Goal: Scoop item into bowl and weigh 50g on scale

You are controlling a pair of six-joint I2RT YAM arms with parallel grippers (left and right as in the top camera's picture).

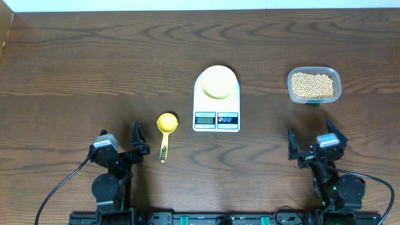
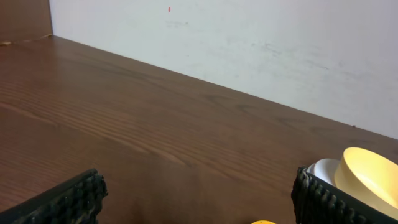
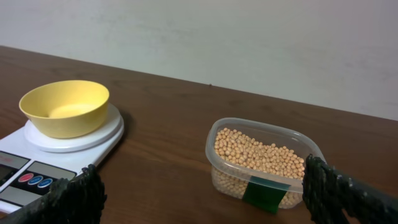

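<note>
- Locate the scale [image 1: 216, 111] at the centre of the tabletop [image 1: 75, 69], with its display edge facing 6 o'clock.
- The bowl [image 1: 217, 82] sits on the scale's round platform at the 12 o'clock end. You see nothing in it.
- Find the beans [image 1: 312, 85] in the clear tub [image 3: 273, 127], well apart from the scale at its 3 o'clock.
- The yellow scoop [image 1: 166, 123] lies near the scale's 8 o'clock, handle pointing to 6 o'clock.
- The left jaws stand spread wide near the tabletop's 7 o'clock, pinching nothing.
- The right jaws stand spread wide near 5 o'clock, pinching nothing.
</note>
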